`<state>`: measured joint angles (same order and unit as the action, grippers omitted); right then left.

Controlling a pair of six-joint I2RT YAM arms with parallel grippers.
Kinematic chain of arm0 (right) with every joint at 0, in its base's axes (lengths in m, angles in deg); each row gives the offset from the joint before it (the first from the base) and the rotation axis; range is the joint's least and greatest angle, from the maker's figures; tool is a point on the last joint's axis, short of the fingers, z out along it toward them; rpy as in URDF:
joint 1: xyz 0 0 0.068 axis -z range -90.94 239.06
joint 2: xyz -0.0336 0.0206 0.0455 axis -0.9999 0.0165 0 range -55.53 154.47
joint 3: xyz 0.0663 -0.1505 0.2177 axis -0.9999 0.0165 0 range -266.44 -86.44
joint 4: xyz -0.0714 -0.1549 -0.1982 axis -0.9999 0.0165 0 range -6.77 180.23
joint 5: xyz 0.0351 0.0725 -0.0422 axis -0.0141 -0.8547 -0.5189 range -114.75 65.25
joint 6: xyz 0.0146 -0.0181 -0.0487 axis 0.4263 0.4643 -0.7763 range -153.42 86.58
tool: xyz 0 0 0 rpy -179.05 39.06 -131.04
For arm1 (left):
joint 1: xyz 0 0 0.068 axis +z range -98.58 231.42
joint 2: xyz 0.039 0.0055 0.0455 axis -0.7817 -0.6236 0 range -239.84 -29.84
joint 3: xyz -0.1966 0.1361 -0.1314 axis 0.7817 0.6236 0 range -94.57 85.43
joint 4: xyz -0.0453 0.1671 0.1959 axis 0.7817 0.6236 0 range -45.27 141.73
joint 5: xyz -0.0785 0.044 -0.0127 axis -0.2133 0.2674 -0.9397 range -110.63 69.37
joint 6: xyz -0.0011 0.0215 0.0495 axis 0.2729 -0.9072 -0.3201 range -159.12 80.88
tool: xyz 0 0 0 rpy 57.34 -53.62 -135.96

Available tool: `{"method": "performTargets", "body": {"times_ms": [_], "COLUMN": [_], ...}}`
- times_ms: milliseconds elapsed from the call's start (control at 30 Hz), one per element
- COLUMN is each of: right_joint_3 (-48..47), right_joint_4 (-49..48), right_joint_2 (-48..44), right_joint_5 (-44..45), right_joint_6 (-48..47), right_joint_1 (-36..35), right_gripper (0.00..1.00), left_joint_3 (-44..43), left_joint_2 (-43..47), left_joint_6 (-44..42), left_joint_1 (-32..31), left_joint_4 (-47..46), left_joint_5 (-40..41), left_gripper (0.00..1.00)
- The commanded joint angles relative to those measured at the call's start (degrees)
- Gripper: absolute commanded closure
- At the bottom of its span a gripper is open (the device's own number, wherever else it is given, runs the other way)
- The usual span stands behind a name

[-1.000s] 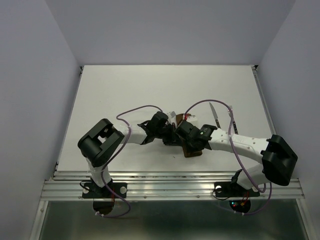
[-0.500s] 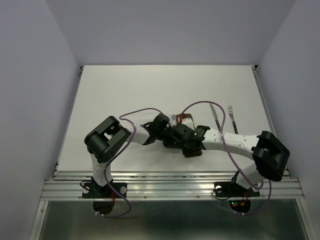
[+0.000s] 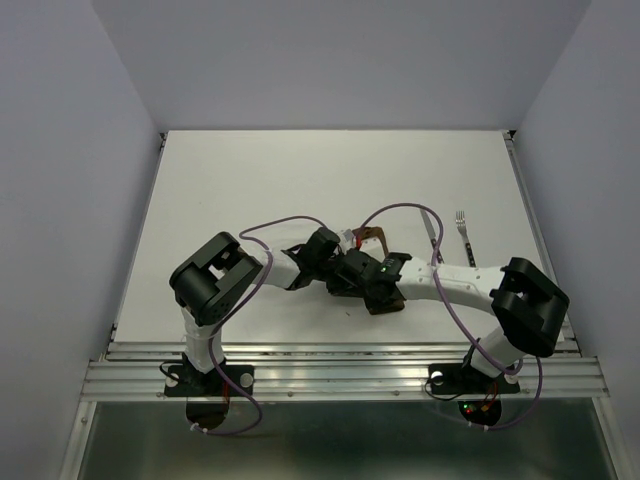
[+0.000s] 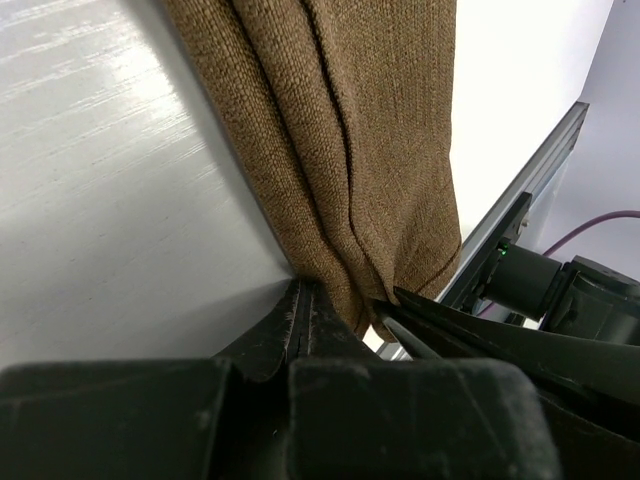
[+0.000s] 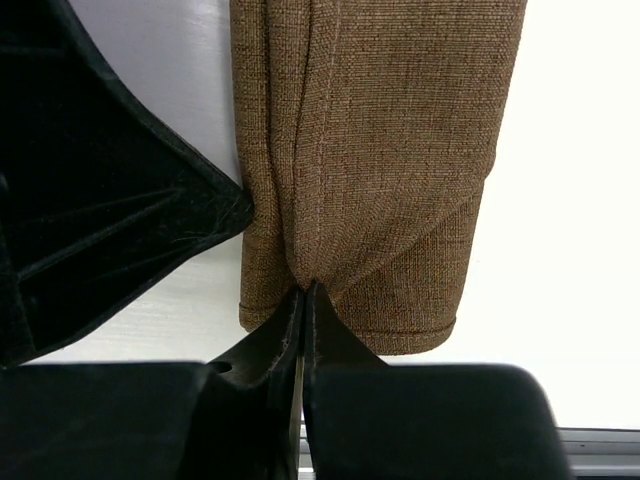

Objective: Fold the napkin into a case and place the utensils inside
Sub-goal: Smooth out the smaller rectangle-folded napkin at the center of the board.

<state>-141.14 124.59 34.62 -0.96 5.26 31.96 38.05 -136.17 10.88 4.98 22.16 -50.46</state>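
Napkin, gathered into a narrow brown strip, lies on the table near its front edge. The left gripper and right gripper each pinch its puckered edge, fingers clamped. The knife and fork lie apart at right.

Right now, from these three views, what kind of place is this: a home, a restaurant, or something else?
Probably a robotics test cell, not a dining room: a white tabletop enclosed by plain pale panel walls, and two white-and-black robot arms bolted to a ribbed aluminium rail at its near edge.
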Motion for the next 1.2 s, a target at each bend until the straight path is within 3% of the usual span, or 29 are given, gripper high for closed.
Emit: {"method": "performTargets", "body": {"times_ms": [0,733,1167], "right_joint_3": [-0.85,-4.54,2.57], "right_joint_4": [-0.76,-2.69,-9.45], "right_joint_2": [-1.81,-4.11,-1.03], "right_joint_5": [3.54,-1.03,-3.40], "right_joint_6": [1.93,0.52,1.67], "right_joint_1": [-0.55,-0.55,-0.55], "right_gripper": [0.99,0.99,0.99], "left_joint_3": [-1.32,-1.40,0.44], "left_joint_2": [0.24,-0.46,2.70], "left_joint_6": [-0.87,0.28,1.24], "left_joint_1": [-0.41,-1.38,-1.38], "left_joint_4": [-1.78,-3.01,-3.01], "left_joint_5": [-0.85,-0.94,-0.15], "left_gripper": [1.00,1.00,1.00]}}
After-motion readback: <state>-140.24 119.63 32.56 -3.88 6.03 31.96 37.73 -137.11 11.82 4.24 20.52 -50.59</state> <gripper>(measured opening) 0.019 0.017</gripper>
